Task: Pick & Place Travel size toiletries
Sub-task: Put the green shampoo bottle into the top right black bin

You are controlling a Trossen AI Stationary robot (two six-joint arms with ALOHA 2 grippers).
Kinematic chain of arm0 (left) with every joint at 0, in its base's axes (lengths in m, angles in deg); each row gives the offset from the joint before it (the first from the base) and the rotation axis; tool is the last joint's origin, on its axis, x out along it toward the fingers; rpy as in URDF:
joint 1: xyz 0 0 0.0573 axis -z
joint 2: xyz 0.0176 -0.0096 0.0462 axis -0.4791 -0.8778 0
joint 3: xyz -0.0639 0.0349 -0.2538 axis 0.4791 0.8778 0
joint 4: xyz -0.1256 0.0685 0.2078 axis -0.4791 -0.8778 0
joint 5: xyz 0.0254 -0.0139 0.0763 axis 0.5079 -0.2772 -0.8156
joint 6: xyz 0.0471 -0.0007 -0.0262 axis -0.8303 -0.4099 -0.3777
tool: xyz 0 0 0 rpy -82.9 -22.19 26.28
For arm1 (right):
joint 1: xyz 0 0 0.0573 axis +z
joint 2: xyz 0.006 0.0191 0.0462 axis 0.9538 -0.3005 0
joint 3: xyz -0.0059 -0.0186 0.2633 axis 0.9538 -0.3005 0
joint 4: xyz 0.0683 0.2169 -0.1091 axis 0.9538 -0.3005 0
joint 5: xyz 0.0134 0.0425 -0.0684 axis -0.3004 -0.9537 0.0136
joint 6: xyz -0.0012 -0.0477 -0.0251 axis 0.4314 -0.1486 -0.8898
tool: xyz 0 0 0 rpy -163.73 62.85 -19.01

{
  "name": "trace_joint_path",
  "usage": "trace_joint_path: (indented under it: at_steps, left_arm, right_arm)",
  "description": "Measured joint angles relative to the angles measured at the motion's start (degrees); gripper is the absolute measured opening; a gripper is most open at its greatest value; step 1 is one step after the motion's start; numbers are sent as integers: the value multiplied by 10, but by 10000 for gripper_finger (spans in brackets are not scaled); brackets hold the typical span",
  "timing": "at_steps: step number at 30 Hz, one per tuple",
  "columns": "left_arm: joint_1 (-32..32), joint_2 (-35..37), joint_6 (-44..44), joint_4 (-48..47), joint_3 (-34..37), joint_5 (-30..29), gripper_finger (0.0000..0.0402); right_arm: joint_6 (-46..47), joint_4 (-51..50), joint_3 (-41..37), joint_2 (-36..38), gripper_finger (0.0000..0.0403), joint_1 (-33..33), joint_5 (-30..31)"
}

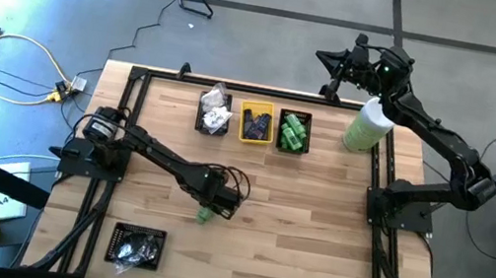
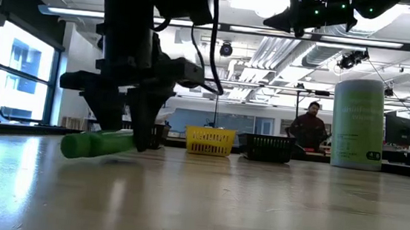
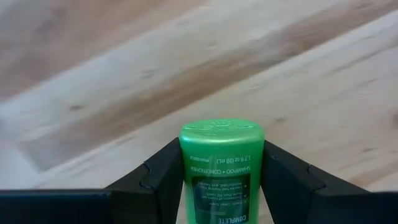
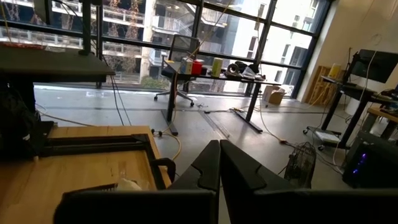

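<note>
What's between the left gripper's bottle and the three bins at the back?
Bare wood only, per the high view: green bottle in left gripper, bins beyond.

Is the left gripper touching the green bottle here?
Touching. In the left wrist view both dark fingers press against the sides of the green bottle, no gap either side. The low view agrees: left gripper straddles it.

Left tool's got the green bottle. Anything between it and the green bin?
Nothing visible. The left tool grips the bottle low over the table; only bare wood lies between it and the green bin at the far edge.
</note>
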Motion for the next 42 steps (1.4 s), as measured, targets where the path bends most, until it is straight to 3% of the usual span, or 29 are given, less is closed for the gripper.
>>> trace_joint_path:
  at_steps: [10, 21, 33, 42]
  left_arm:
    - [-42, 57, -74, -76, 0, -52, 173]
    - [-130, 173, -223, -79, 0, -122, 173]
    - [-261, 291, -455, 109, 1, -117, 173]
    - [-356, 307, -599, 325, 0, -10, 173]
  right_arm:
    - [9, -13, 0, 1, 3, 0, -23]
    - [10, -43, 0, 14, 3, -4, -48]
    - [39, -55, 0, 20, 3, -15, -80]
    - [88, -69, 0, 20, 3, -15, -109]
